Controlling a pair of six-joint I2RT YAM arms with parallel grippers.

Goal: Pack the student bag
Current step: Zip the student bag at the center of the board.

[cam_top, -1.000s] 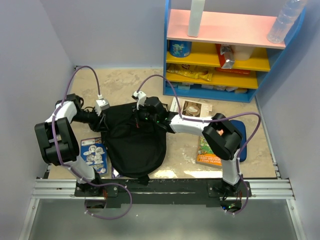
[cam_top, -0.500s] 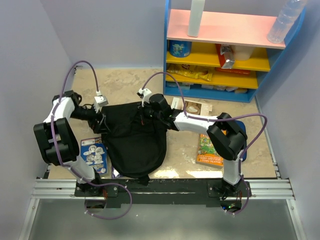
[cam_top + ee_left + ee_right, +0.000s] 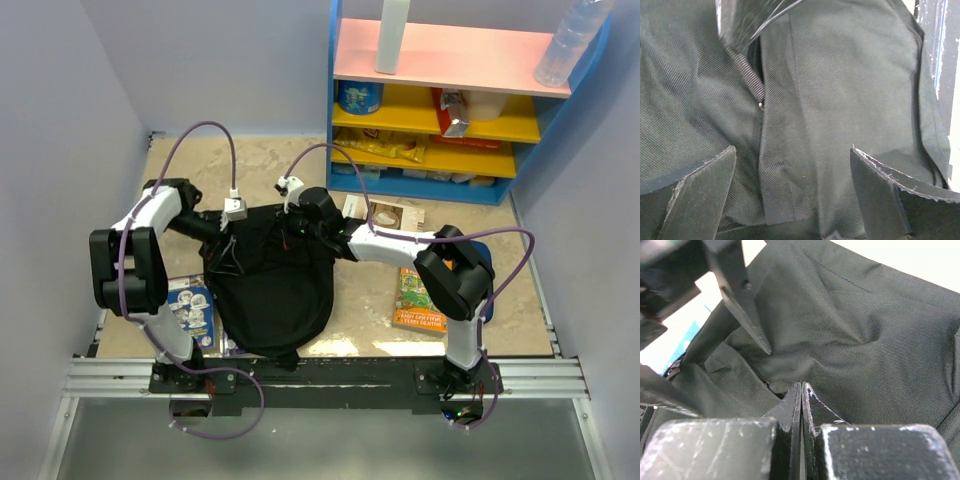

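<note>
- Print on the green book [image 3: 415,300] and blue booklet [image 3: 190,310] is too small to read;
- Black student bag [image 3: 270,295] lies on the bench [image 3: 250,165], left of centre;
- Left end effector [image 3: 792,150], jaws spread wide, has swung from the bag's 9 o'clock side to over its 11 o'clock corner;
- Right end effector [image 3: 801,385] is closed at the bag's 12 o'clock edge; whether it pinches cloth is unclear
</note>
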